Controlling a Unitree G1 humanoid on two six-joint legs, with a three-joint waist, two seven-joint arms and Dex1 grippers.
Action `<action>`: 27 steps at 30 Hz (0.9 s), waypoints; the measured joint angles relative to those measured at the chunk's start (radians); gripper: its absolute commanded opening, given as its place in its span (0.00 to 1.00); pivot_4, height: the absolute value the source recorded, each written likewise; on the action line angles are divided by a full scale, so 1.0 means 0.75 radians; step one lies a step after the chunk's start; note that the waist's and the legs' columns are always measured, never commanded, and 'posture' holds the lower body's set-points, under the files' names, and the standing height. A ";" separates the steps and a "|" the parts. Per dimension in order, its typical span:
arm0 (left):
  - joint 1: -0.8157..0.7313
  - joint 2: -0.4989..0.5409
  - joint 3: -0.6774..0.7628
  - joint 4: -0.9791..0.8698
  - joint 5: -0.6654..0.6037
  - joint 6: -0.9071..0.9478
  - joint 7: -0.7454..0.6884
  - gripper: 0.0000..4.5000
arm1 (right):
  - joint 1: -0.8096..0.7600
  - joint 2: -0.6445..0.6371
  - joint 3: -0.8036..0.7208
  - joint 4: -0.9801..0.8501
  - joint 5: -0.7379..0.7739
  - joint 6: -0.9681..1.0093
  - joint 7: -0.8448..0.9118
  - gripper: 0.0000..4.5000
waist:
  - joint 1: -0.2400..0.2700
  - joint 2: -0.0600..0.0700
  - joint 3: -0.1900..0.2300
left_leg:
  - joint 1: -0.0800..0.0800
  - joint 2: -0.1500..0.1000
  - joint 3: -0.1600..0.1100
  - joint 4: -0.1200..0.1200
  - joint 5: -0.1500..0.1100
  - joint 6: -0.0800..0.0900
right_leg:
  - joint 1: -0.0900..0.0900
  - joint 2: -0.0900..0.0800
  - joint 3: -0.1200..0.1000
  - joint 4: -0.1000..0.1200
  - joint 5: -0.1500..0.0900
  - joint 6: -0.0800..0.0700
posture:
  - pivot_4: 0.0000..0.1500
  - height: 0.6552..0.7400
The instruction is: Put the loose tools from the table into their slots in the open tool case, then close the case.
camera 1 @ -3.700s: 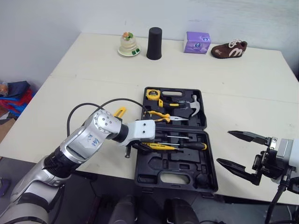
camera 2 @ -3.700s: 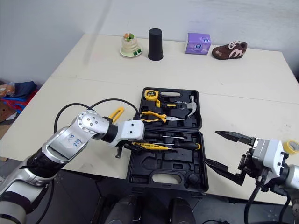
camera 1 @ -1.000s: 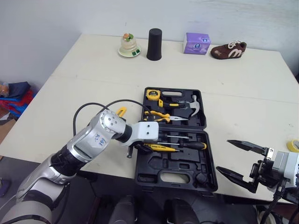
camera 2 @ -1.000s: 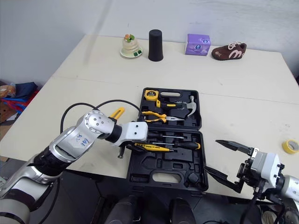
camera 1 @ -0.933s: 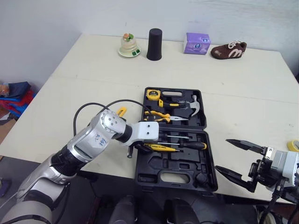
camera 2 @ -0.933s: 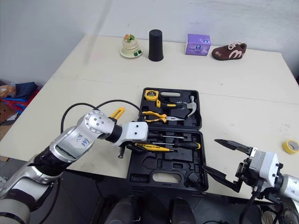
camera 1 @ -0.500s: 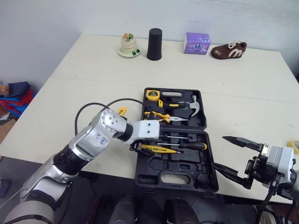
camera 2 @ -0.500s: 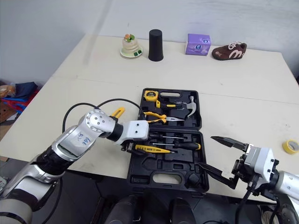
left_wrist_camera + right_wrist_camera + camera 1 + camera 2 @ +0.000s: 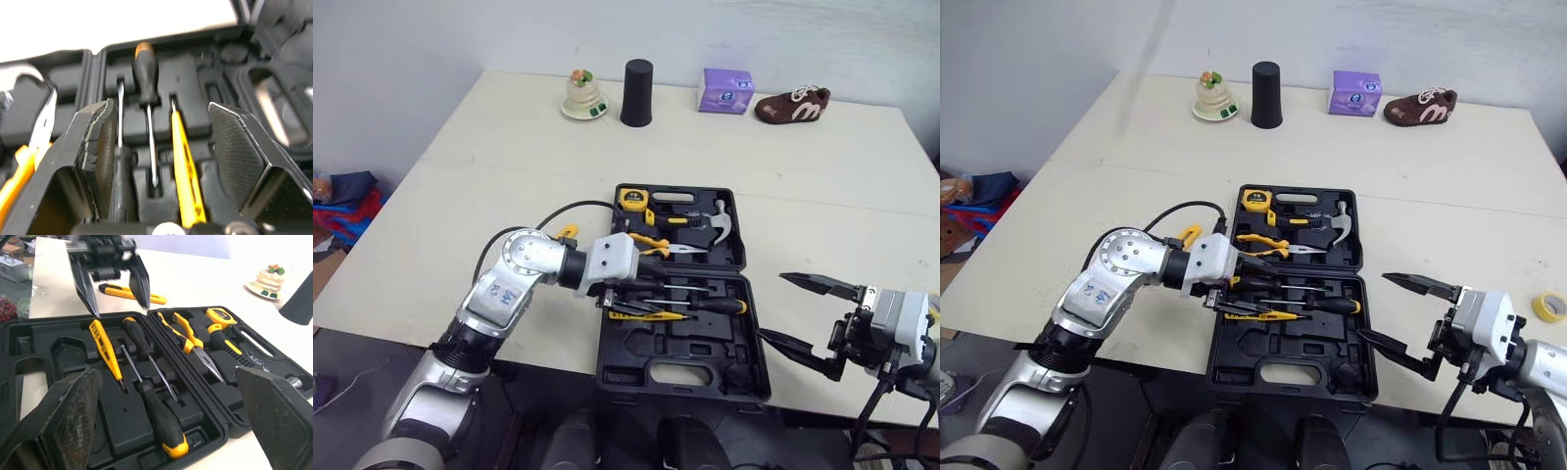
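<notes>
We note black moulded-plastic tool case (image 9: 636,360) open on pale tabletop (image 9: 509,147), left end effector (image 9: 160,122) spread over slotted yellow screwdriver (image 9: 183,161), gripping nothing, right end effector (image 9: 775,306) agape, empty, beside case, slim yellow utility knife (image 9: 128,292) loose left of case.

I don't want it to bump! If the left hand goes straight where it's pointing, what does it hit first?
The left hand would probably meet the screwdrivers lying in the tool case, right ahead between its open fingers; depth is unclear.
</notes>
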 measured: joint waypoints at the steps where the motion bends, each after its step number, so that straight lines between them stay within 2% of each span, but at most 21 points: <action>1: 0.005 -0.011 0.013 0.002 -0.007 -0.023 0.001 0.70 | -0.001 -0.004 -0.001 0.008 0.002 0.000 0.012 1.00 | 0.000 0.000 0.000 | 0.000 0.000 0.000 0.000 0.000 0.000 | 0.000 0.000 0.000 0.000 0.000 0.000 | 1.00 0.93; 4: 0.063 -0.041 0.045 0.003 -0.032 -0.092 0.003 0.70 | 0.000 -0.025 -0.010 0.050 0.002 0.011 0.037 1.00 | 0.000 0.000 0.000 | 0.000 -0.001 0.001 0.001 -0.001 0.001 | 0.001 -0.001 0.000 0.000 0.000 0.000 | 1.00 0.93; 7: 0.098 -0.073 0.042 0.028 -0.030 -0.128 0.017 0.53 | -0.004 -0.039 -0.015 0.091 0.003 0.014 0.065 1.00 | 0.001 0.000 0.000 | 0.000 -0.001 0.001 0.001 -0.001 0.001 | 0.001 0.000 0.000 0.000 0.000 0.000 | 1.00 0.93; 11: 0.101 -0.095 0.025 0.037 -0.004 -0.153 0.040 0.12 | -0.012 -0.051 -0.057 0.114 0.004 0.013 0.085 1.00 | 0.001 0.000 0.000 | 0.000 -0.001 0.001 0.001 -0.001 0.001 | 0.001 0.000 0.000 0.000 0.000 0.000 | 1.00 0.93; 12: 0.106 -0.098 0.020 0.039 0.002 -0.157 0.048 0.05 | -0.011 -0.057 -0.061 0.119 0.004 0.014 0.090 1.00 | 0.001 0.000 0.000 | 0.000 -0.001 0.001 0.001 -0.001 0.001 | 0.001 0.000 0.000 0.000 0.000 0.000 | 1.00 0.93; 13: 0.112 -0.101 0.014 0.040 0.008 -0.159 0.054 0.02 | -0.009 -0.057 -0.061 0.119 0.004 0.014 0.093 1.00 | 0.001 0.000 0.000 | 0.000 -0.001 0.000 0.001 -0.001 0.001 | 0.001 0.000 0.000 0.000 0.000 0.000 | 1.00 0.93; 27: 0.123 -0.145 -0.048 0.101 0.055 -0.092 0.116 0.02 | -0.062 -0.049 -0.056 0.171 -0.001 -0.013 0.114 1.00 | 0.001 0.000 0.000 | 0.000 0.000 0.000 0.001 -0.001 0.001 | 0.001 0.000 0.000 0.000 0.000 0.000 | 1.00 0.93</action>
